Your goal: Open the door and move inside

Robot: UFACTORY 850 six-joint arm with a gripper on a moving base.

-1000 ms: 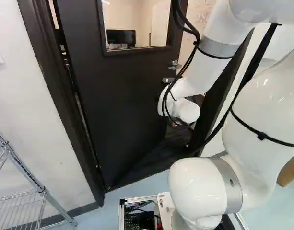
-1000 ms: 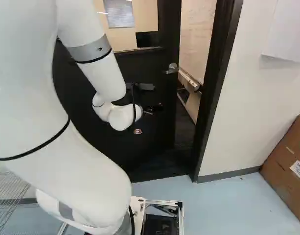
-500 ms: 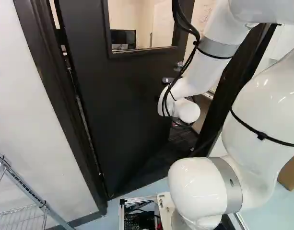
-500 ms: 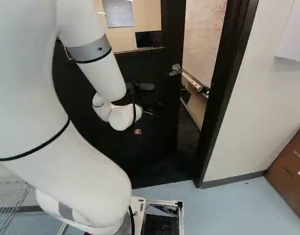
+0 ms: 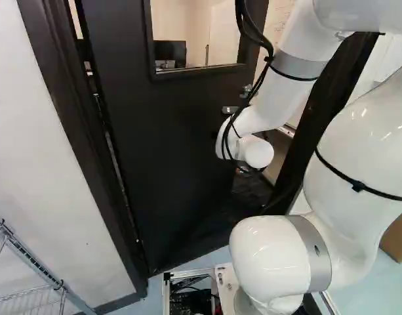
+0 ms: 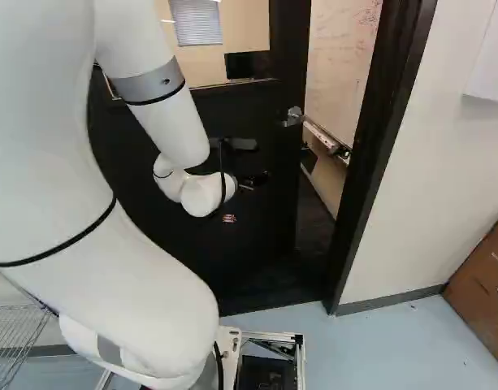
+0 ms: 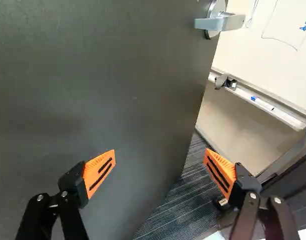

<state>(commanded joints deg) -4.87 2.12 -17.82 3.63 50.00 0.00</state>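
Gripper (image 6: 239,202) wide open. Door (image 7: 118,90) ajar dead ahead of it, handle (image 7: 220,22) ahead too. Door frame (image 6: 387,146) off its right. Tray (image 7: 288,120) beyond door edge, marker (image 7: 262,103) in it. Cardboard box (image 6: 488,280) farther right, contents hidden.

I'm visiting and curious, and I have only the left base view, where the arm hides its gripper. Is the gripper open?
Observer: Yes, the wrist view shows the gripper open.
Operator: What is past the free edge of the door?
Observer: In the wrist view, a marker lies on a whiteboard tray.
Operator: And through the door's window?
Observer: The right base view shows a blind there.
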